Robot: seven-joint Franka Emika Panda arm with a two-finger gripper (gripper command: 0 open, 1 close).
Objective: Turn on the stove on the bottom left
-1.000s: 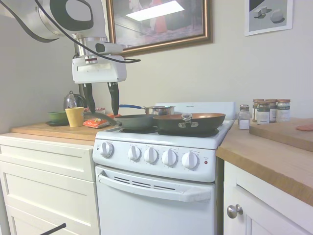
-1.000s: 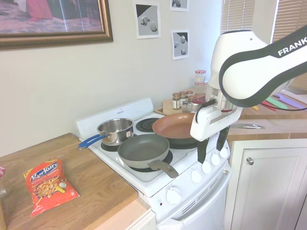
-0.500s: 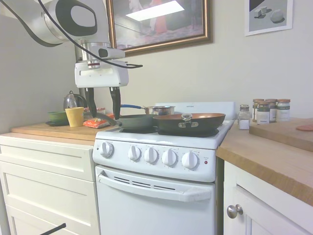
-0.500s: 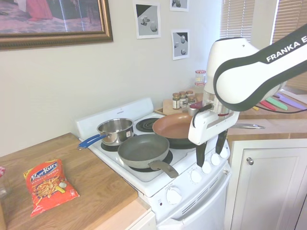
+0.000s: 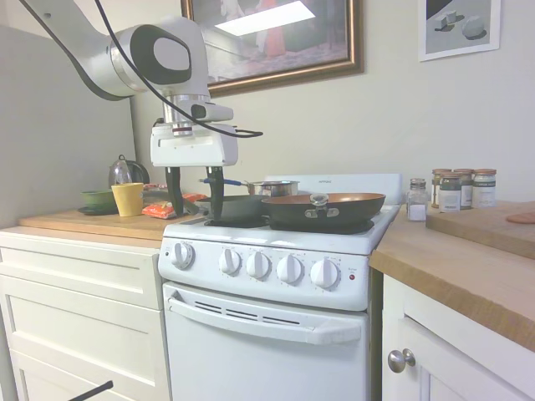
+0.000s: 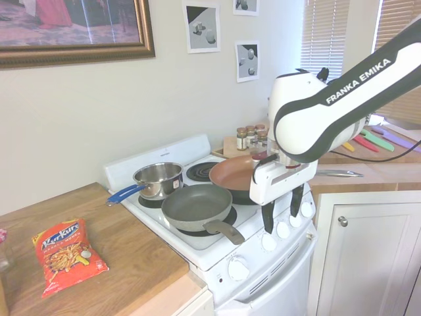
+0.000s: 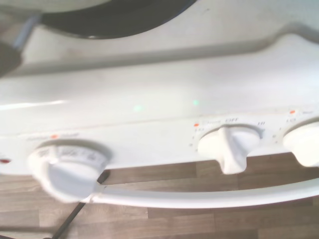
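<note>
The white arm reaches in from the upper left of the first exterior view, its wrist bent so the gripper (image 5: 195, 194) points straight down. Its two dark fingers (image 5: 175, 190) hang apart with nothing between them, their tips just above the front left edge of the stove (image 5: 276, 251), over the knob panel.

From the left, white panelled cabinets (image 5: 79, 301) carry a pale wooden countertop (image 5: 92, 221). On it stand a yellow cup (image 5: 128, 199), a green bowl (image 5: 99, 198) and, behind them, what looks like a dark rounded kettle (image 5: 125, 171), partly hidden. In the second exterior view a red and orange snack bag (image 6: 66, 255) lies flat on the same wood.

The stove is a small white freestanding range between the two counters. A grey matte frying pan (image 6: 196, 206) sits on the front left burner, a shiny steel saucepan with a blue handle (image 6: 158, 179) behind it, and a copper-coloured pan (image 5: 323, 205) to the right. Five round white knobs (image 5: 258, 265) line the front panel beside a small red light (image 5: 352, 276), above a long white oven-door handle (image 5: 263, 319). The wrist view shows three knobs close up, blurred, over a wood-plank floor (image 7: 174, 219).

Farther right, spice jars (image 5: 461, 189) stand on more wooden counter. A gold-framed painting (image 5: 272, 38) hangs on the cream wall.
</note>
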